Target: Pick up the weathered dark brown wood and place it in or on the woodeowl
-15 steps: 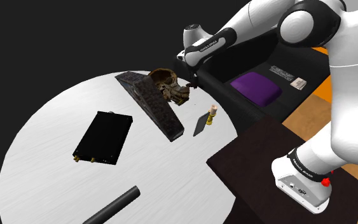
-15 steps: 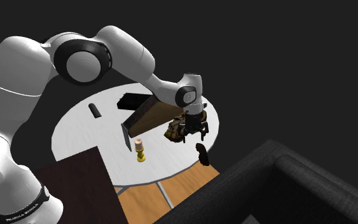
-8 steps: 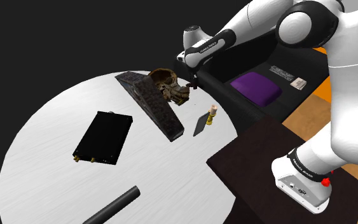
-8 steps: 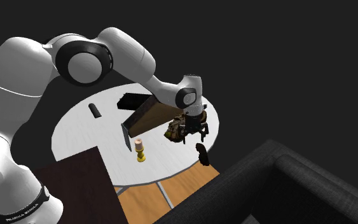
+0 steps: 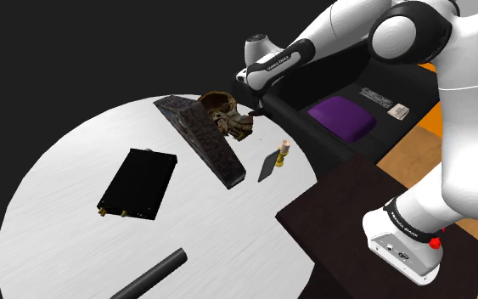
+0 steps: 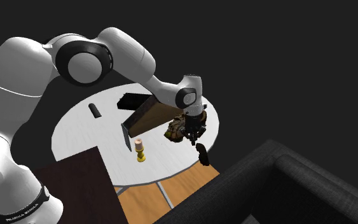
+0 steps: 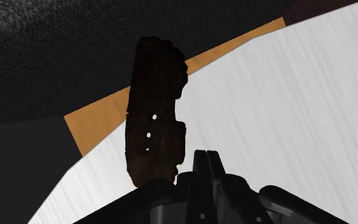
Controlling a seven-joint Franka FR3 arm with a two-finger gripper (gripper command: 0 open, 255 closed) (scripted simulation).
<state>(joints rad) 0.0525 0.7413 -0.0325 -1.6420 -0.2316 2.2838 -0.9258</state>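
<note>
My claw (image 7: 207, 162): fingers closed together, gripping nothing.
Dark wood (image 7: 153, 114): beside my claw, on the desk (image 6: 82, 133) edge.
Brown bowl (image 6: 174, 131): near my claw.

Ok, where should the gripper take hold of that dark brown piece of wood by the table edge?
Probably across the middle of the dark brown wood, from above, closing on its two long sides: it is long and narrow, lying at the white table edge. The gripper, shut beside it, must open first.
</note>
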